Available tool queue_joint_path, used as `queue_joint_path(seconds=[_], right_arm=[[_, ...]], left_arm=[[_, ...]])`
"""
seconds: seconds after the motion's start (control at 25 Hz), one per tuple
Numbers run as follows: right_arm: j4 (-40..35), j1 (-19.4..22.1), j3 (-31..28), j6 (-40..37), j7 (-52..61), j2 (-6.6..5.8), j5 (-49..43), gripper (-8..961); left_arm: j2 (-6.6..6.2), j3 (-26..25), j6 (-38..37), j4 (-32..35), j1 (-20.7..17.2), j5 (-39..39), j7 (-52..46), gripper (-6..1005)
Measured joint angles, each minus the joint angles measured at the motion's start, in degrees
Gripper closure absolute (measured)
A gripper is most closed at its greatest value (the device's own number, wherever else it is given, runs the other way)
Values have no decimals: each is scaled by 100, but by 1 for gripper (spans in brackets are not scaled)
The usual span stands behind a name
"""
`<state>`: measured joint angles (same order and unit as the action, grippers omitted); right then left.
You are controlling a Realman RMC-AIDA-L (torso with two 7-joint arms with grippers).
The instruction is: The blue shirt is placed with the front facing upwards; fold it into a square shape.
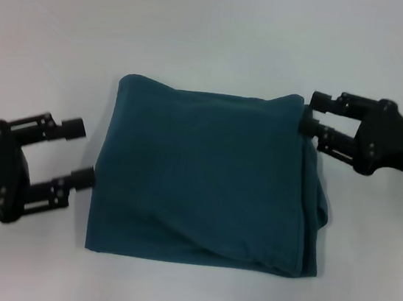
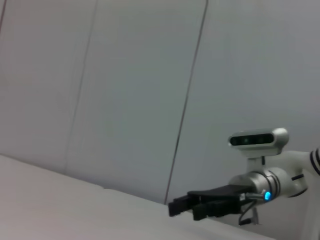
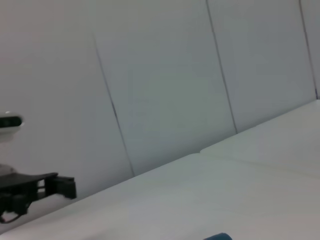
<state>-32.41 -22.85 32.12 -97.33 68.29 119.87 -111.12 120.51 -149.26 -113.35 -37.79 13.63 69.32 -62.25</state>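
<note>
With the blue shirt point(image 1: 206, 173) already lying near-square on the worktop point(image 1: 217, 34), the left claw point(image 1: 85, 151) gapes wide beside its edge and the right claw point(image 1: 312, 112), narrower, hovers above the far corner; probably only tidying remains.

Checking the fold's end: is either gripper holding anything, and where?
Nothing held: the open left gripper and open right gripper sit at the folded dark teal-blue cotton shirt's edges.

The right tool point(image 2: 176, 206) reaches in low over the pale surface point(image 2: 60, 200), its fingers slightly apart, before a panelled grey wall point(image 2: 125, 90)
</note>
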Motion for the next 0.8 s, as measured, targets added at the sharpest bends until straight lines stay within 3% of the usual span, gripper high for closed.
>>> queue_joint_path(seconds=[0.16,0.4,0.52,0.68,0.8], right_arm=[[227,11,126,98,-558,-13,-128,403],[1059,-153,860,239,-2165,16,-289,237],[1203,-198,1455,222,-2285,4,-314,152],[925,-157,1822,83,-2031,-15,-359,31],[462,-168,2107,82,-1436,-15,-529,52]], left_arm=[[1,117,97,236,-28,-361,207,319],[53,195,322,831,-35,-943,964,316],[47,157,328,843,-84,-1183,887,317],[-50,130,164,689,-207,-1216,824,320],[-114,249,87,472,-206,-1268,596,322]])
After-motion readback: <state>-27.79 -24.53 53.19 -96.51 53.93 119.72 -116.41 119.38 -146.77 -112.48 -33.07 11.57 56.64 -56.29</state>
